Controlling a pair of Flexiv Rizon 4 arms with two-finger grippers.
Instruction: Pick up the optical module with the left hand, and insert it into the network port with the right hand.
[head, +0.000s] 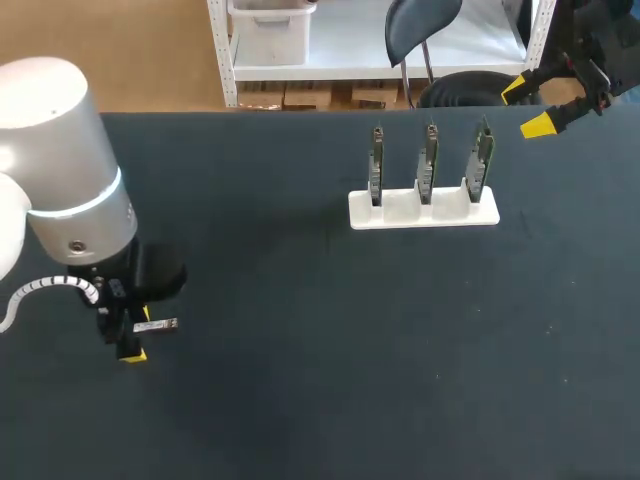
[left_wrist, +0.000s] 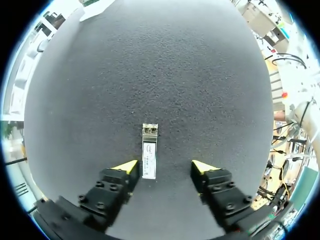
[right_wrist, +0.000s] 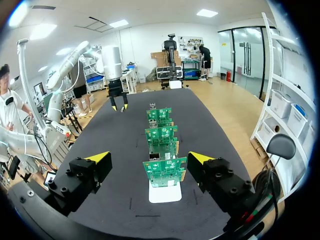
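Observation:
The optical module (left_wrist: 149, 152), a slim silver stick, lies flat on the dark table mat. My left gripper (left_wrist: 165, 167) hangs low over it with the module between its fingers, close against one yellow tip and clear of the other, so the gripper is open. In the head view the module (head: 160, 325) pokes out beside the left gripper (head: 133, 338) near the table's left edge. Three upright green boards (head: 428, 160) carrying the network ports stand in a white holder (head: 423, 215) at the back right. My right gripper (head: 527, 106) hovers open past the holder's right end, empty; its wrist view has the nearest board (right_wrist: 165, 172) just ahead of the right gripper (right_wrist: 150, 159).
The dark mat (head: 350, 350) covers the whole table. The white holder's base (right_wrist: 165, 192) sits close under the right gripper's line of sight. My left arm (right_wrist: 117, 95) stands at the far end of the table beyond the boards.

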